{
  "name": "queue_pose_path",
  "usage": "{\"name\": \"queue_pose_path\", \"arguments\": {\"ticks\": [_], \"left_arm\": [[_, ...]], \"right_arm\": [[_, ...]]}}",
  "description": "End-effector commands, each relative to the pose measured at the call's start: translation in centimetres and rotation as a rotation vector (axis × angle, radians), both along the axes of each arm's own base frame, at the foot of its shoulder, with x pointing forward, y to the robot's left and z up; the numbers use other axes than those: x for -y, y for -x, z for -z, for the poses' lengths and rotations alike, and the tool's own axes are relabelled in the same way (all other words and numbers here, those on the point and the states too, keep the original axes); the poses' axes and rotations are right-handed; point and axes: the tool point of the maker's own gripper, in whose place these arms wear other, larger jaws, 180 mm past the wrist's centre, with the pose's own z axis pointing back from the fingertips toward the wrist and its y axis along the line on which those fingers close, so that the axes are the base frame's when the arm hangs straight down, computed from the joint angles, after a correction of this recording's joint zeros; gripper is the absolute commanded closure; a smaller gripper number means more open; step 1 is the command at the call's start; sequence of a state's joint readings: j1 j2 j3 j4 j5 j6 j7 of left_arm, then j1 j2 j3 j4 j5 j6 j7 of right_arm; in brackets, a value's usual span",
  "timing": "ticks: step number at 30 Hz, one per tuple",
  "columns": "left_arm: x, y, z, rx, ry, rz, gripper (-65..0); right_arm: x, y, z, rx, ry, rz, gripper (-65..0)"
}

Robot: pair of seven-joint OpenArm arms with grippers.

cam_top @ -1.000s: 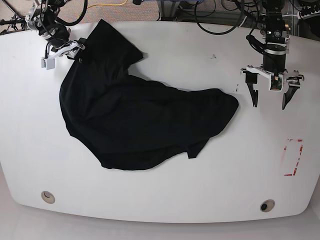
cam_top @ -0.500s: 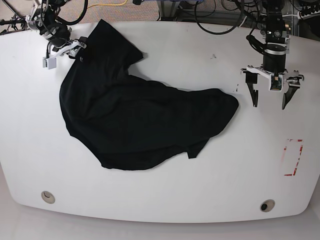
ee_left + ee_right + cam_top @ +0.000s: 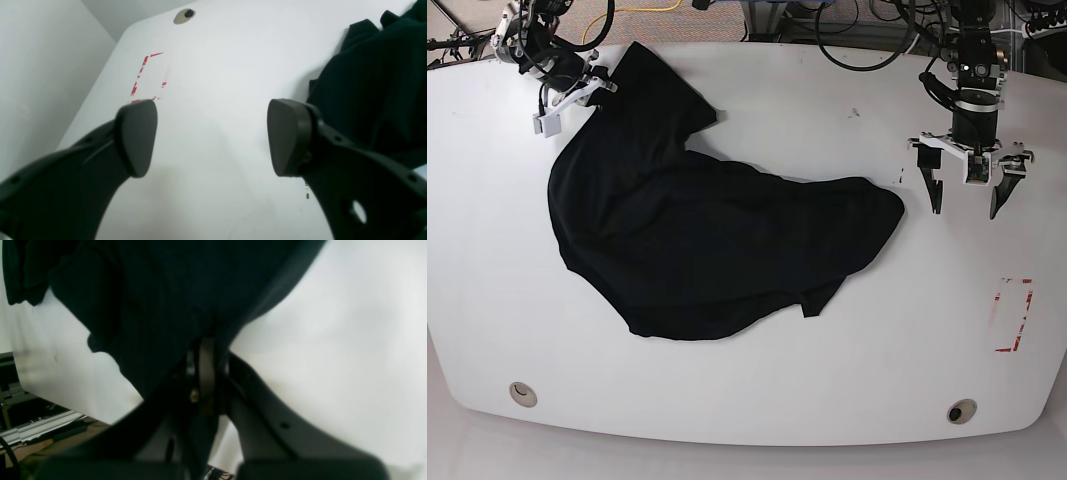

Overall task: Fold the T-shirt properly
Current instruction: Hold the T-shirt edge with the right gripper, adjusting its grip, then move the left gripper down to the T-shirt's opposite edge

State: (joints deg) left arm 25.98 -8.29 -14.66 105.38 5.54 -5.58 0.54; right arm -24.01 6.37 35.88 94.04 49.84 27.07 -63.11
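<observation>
Base view, T-shirt [image 3: 717, 250]: black, crumpled, spread over the left and middle of the white table [image 3: 757, 400], one flap running up toward the far left corner.
Base view, right gripper [image 3: 592, 88]: at that far left corner, right on the shirt's upper edge; the fingers look pressed together on the cloth.
Base view, left gripper [image 3: 967, 196]: poised over bare tabletop just beside the shirt's right-hand bulge, fingers splayed wide, nothing between them.
Base view, red marks [image 3: 1015, 315]: a broken red outline on the table near the right edge, well apart from the shirt.
Left wrist view, left gripper [image 3: 211, 136]: two dark pads stand far apart with only white table showing in the gap; empty.
Left wrist view, T-shirt [image 3: 373, 90]: dark folds bunched at the right, close behind the right-hand pad.
Right wrist view, right gripper [image 3: 206, 350]: jaws clamped tight, pinching a fold of the shirt.
Right wrist view, T-shirt [image 3: 160, 290]: black cloth fanning out from the pinch across the upper left, white table either side.
</observation>
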Motion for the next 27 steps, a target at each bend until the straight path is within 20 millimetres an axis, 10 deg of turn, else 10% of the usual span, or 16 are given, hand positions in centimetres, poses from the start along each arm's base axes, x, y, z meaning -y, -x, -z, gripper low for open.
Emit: {"name": "queue_pose_path", "arguments": {"ticks": [1, 27], "left_arm": [[0.0, -0.3, -0.9, 0.036, -0.009, 0.008, -48.3], [2.7, -1.0, 1.3, -0.023, 0.053, 0.068, -47.8]], "right_arm": [[0.3, 0.8, 0.5, -0.039, 0.026, -0.018, -1.5], [0.2, -0.5, -1.6, 0.034, 0.072, -0.088, -1.1]]}}
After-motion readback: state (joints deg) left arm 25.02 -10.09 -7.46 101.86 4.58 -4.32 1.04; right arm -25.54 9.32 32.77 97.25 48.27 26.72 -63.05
